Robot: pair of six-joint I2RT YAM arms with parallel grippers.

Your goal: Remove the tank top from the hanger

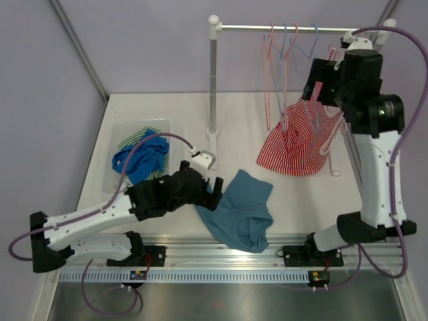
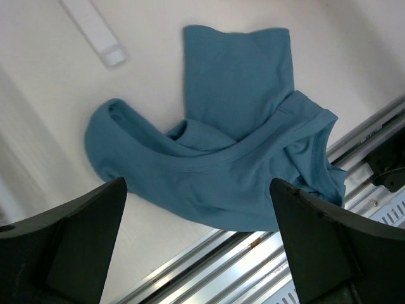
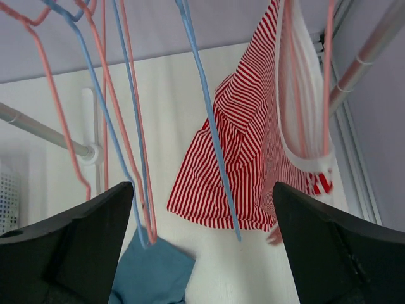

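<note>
Right wrist: soft red-striped tank top (image 3: 243, 145) drapes from a thin pink hanger (image 3: 328, 63), left fingers (image 2: 69, 247), right fingers (image 3: 63, 253) both splayed empty.

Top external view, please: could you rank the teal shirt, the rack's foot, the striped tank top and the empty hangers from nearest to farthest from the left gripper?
1. The teal shirt, on the table just right of the left gripper.
2. The rack's foot, just behind it.
3. The striped tank top, hanging back right.
4. The empty hangers, high on the rail.
</note>
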